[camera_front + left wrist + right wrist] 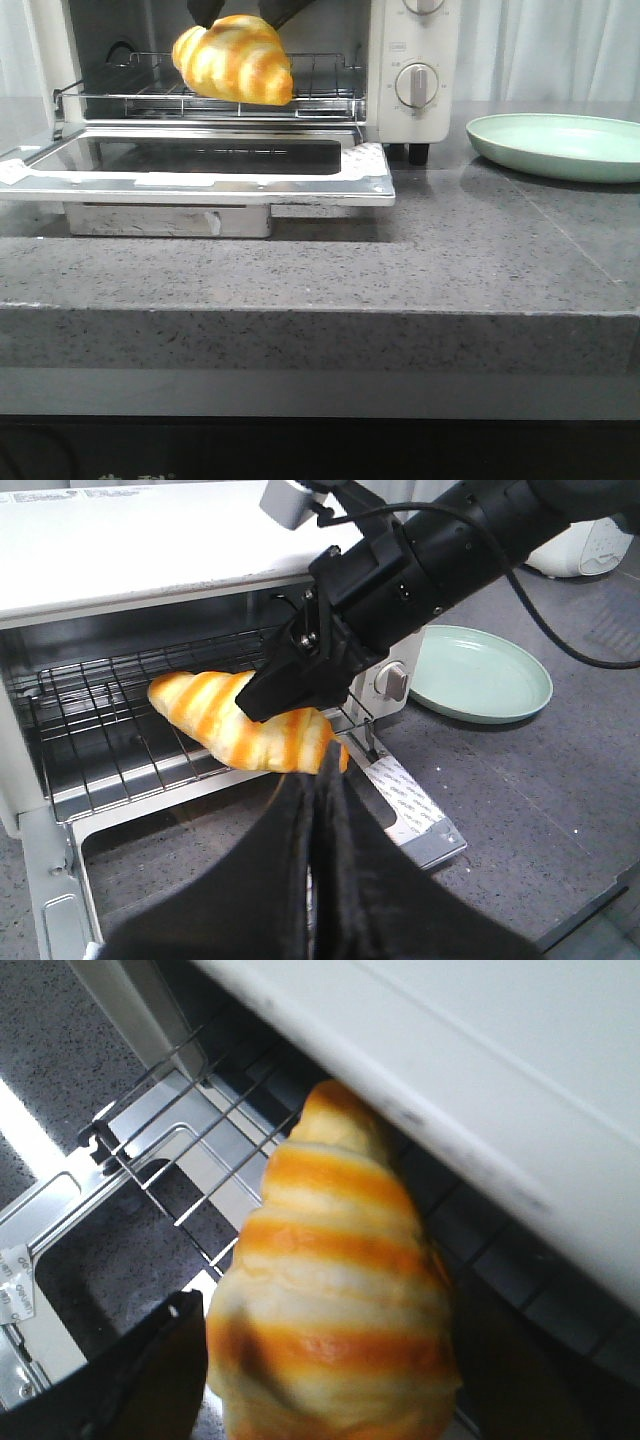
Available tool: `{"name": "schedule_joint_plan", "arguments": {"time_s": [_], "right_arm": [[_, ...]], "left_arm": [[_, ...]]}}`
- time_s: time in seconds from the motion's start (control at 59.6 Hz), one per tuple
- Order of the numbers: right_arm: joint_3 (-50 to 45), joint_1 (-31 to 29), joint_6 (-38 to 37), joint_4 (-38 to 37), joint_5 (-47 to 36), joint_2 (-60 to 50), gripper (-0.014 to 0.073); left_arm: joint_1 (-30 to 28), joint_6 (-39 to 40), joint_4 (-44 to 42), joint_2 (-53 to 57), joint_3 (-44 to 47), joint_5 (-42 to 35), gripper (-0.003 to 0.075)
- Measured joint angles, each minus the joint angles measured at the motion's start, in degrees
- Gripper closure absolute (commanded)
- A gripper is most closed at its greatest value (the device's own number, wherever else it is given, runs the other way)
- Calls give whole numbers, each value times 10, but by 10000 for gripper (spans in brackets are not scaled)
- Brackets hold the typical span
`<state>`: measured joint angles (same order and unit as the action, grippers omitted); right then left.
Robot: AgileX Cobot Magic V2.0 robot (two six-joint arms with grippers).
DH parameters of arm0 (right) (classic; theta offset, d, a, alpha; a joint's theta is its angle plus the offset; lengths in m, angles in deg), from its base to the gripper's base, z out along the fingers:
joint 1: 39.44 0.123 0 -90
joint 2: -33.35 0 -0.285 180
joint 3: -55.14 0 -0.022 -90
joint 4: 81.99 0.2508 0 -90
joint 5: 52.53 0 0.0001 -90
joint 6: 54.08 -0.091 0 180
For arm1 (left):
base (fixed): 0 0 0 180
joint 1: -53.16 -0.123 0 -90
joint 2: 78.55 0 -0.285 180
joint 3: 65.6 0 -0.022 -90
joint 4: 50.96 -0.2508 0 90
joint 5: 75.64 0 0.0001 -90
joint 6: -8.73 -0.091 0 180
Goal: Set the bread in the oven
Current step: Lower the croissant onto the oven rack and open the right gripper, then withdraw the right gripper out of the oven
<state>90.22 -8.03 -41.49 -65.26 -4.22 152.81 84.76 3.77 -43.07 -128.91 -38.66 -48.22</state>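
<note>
The bread [235,60], a glossy croissant roll with yellow and orange stripes, hangs just above the front of the wire rack [130,97] in the white oven [385,90]. The oven's glass door [200,185] lies open and flat. My right gripper [290,685] is shut on the bread [215,715]; its black fingers [150,1380] clamp both sides of the roll [335,1260]. My left gripper [318,780] is shut and empty, hovering over the open door in front of the rack [100,710]. It does not show in the front view.
A pale green round plate [560,145] sits on the grey stone counter right of the oven; it also shows in the left wrist view [480,675]. The oven's knobs [417,85] face forward. The counter's front edge [320,312] runs below the door.
</note>
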Motion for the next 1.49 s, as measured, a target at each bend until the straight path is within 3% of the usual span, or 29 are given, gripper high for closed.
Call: {"name": "schedule_joint_plan", "arguments": {"time_s": [0.42, 0.587, 0.688, 0.94, 1.225, 1.494], "right_arm": [[0, 0, -1, 11, 16, -35, 55], [1, 0, -1, 34, 69, -50, 76], [1, 0, -1, 47, 101, -52, 209], [1, 0, 0, 56, 142, -66, 669], [1, -8, -25, 16, 170, -114, 652], [-41, -112, -62, -28, 180, -208, 652]], "left_arm": [[0, 0, 0, 0, 0, 0, 741], [0, 0, 0, 0, 0, 0, 741], [0, 0, 0, 0, 0, 0, 741], [0, 0, 0, 0, 0, 0, 741], [0, 0, 0, 0, 0, 0, 741], [0, 0, -5, 0, 0, 0, 741]]}}
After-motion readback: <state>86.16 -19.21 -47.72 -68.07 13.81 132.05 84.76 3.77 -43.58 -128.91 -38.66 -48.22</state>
